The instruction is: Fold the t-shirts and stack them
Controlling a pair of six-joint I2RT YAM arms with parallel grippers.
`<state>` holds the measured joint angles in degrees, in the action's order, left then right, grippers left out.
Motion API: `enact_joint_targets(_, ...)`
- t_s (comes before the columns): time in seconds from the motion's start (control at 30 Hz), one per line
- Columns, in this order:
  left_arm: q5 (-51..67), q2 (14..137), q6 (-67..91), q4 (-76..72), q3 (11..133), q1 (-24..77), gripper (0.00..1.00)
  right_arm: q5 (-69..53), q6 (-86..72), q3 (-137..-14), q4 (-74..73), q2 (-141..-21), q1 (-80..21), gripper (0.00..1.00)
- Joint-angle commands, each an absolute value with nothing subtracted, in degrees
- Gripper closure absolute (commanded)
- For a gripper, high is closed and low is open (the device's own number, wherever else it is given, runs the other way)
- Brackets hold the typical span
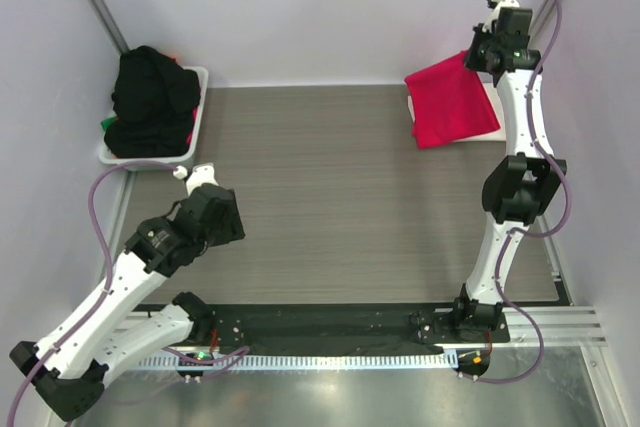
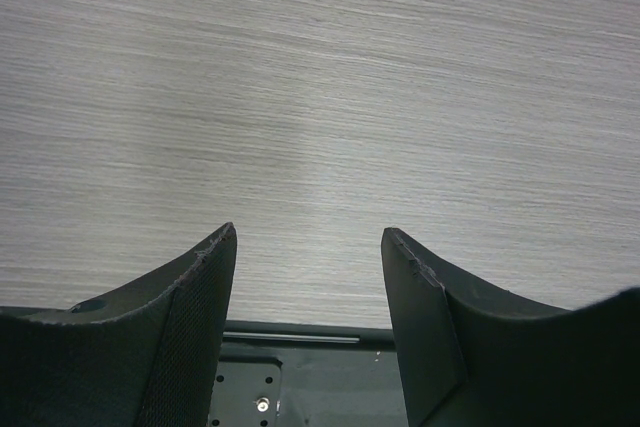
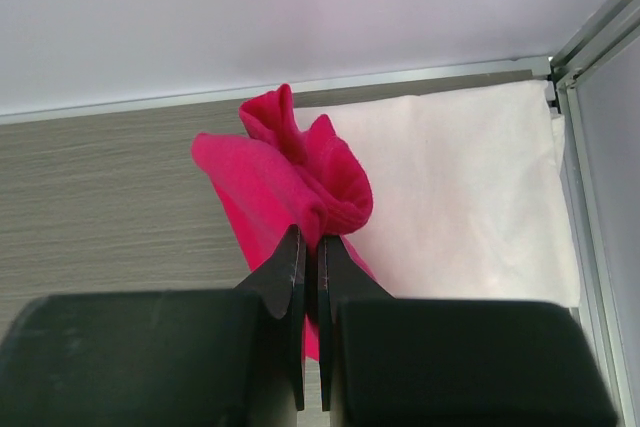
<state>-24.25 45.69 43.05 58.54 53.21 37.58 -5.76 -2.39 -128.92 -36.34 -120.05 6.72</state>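
Nearest the lens on the left side, the left gripper (image 2: 310,239) hangs over bare table (image 1: 330,177), jaws apart with nothing between them. Behind it, at the far left corner, the basket (image 1: 150,159) holds a heap topped by a black shirt (image 1: 150,97), not yet folded.

Across at the far right corner, the right gripper (image 3: 310,242) has its jaws clamped on a bunched ridge of the red shirt (image 3: 270,177). From above, the rest of that shirt hangs in the air, slightly askew, above and beside the white shirt (image 3: 460,197), which sits flat against the back wall.

I judge I'm placing red on white, and my worries are these. The pinch holds a crumpled gather, not a clean edge, so if I let go here the ridge may slump into a lump instead of lying flat. The red shirt overhangs the white one toward the table's middle, so the stack could end up crooked. Any sideways pull once the cloth rests on the white shirt could drag that neat rectangle out of square. I'm also close to the corner post, so a careless lift risks a bump.
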Motion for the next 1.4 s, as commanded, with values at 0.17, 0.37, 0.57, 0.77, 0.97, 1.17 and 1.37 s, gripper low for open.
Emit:
enact_joint_targets(0.17, -26.02, 46.32, 43.33, 57.57, 53.17, 37.44, 0.39, -8.0, -2.11, -137.37, -32.87, -125.5, 9.05, 0.99)
enact_joint_targets(0.37, -26.46, 47.11, 43.68, 57.83, 53.26, 37.44, 0.39, -7.03, -0.7, -143.78, -31.47, -131.83, 9.93, 0.99)
enact_joint_targets(0.57, -26.98, 48.25, 43.94, 58.18, 53.26, 37.44, 0.39, -5.71, -0.26, -144.05, -26.73, -136.4, 10.72, 0.99)
enact_joint_targets(0.77, -27.25, 49.31, 44.21, 58.54, 53.35, 37.44, 0.39, -2.9, 1.58, -144.4, -21.02, -140.79, 11.16, 0.99)
enact_joint_targets(0.97, -27.6, 50.19, 44.47, 58.98, 53.44, 37.44, 0.39, 3.16, 1.67, -144.49, -11.7, -146.24, 11.42, 0.99)
enact_joint_targets(1.17, -28.04, 49.92, 44.74, 59.24, 53.61, 37.44, 0.38, 19.55, 0.45, -144.84, -6.06, -148.81, 11.34, 0.07)
enact_joint_targets(1.37, -27.6, 47.56, 44.74, 58.98, 53.61, 37.44, 0.31, 23.38, -9.03, -134.49, -5.45, -132.94, 10.9, 0.0)
